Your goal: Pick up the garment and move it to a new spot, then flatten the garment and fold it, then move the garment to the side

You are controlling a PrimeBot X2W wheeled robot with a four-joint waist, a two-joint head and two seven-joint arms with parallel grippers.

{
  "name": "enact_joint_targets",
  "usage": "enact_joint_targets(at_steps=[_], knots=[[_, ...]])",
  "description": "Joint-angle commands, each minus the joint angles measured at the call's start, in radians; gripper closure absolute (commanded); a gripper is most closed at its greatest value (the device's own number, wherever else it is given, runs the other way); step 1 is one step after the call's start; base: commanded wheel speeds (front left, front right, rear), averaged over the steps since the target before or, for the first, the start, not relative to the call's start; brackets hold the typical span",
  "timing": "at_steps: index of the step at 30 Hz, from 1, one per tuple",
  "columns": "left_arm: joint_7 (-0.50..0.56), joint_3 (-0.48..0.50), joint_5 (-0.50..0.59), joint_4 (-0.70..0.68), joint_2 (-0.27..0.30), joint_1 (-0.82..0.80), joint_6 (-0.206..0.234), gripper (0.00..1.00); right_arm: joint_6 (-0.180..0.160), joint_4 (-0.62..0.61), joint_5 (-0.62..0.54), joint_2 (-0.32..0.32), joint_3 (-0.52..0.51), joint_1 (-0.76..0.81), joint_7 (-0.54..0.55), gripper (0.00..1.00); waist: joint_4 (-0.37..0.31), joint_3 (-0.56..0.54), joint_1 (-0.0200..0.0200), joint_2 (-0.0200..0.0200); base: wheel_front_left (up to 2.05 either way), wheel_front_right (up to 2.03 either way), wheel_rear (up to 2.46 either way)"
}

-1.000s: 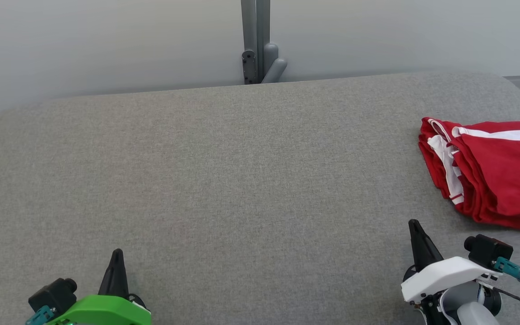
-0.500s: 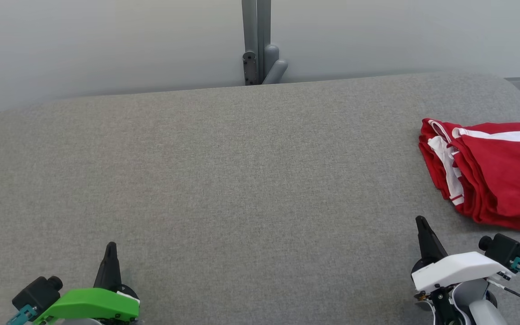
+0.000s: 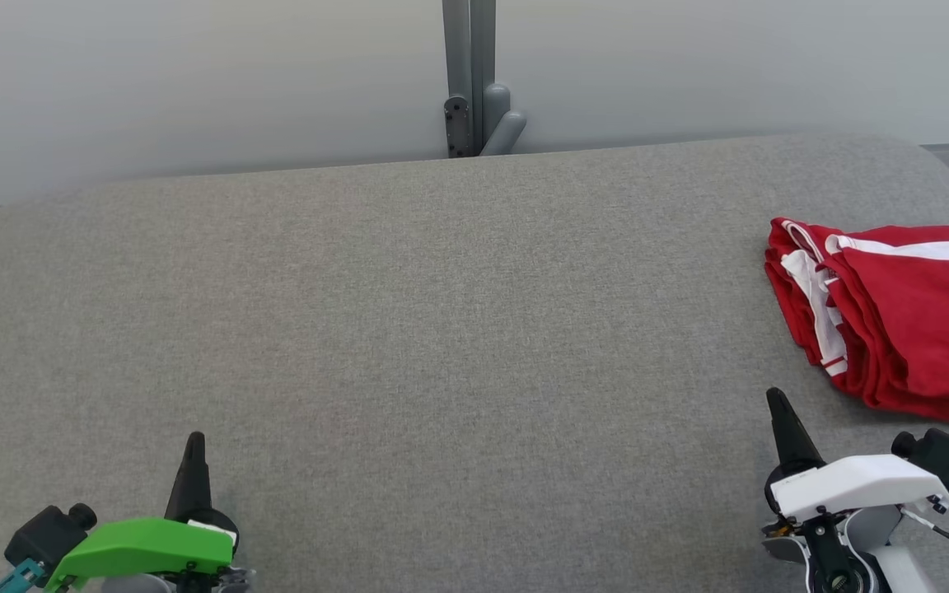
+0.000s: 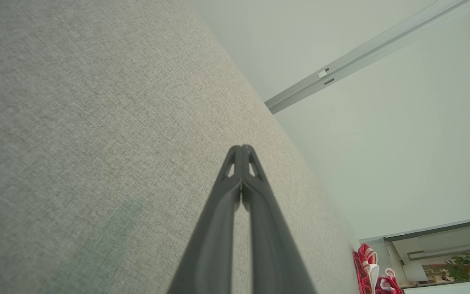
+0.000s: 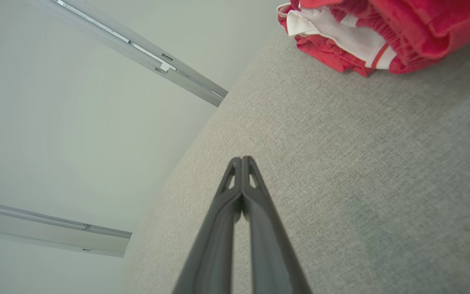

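The garment [image 3: 895,321] is red with white stripes and lies folded in a compact stack at the right edge of the grey table [image 3: 441,329]. It also appears in the right wrist view as the garment [image 5: 382,32] at the top right, and far off in the left wrist view as the garment [image 4: 371,273]. My right gripper [image 3: 775,399] is shut and empty, a short way in front of the stack. My left gripper [image 3: 194,441] is shut and empty at the lower left. Fingers pressed together show on the right gripper [image 5: 241,160] and the left gripper [image 4: 242,148].
A grey post with a bracket [image 3: 474,99] stands behind the table's far edge against a pale wall. The table's corners are rounded, and the garment sits close to the right edge.
Both arms have moved slightly up in the head view, the left gripper drifting left and the right gripper drifting right. The garment has stayed in place.
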Motion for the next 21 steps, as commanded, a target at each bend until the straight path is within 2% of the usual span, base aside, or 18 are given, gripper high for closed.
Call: enact_joint_targets(at_steps=[1, 21], knots=[[0.005, 0.010, -0.032, -0.014, 0.005, -0.027, -0.005, 1.00, 0.000, -0.017, 0.030, -0.005, -0.007, -0.011, 0.008, 1.00, 0.000, 0.000, 0.0000, 0.0028, 0.00, 0.00, 0.00], [0.058, 0.034, -0.224, -0.042, 0.006, -0.035, -0.014, 1.00, 0.000, -0.045, 0.236, -0.006, -0.032, -0.011, 0.060, 1.00, 0.002, -0.005, 0.0000, 0.0038, 0.00, 0.00, 0.00]])
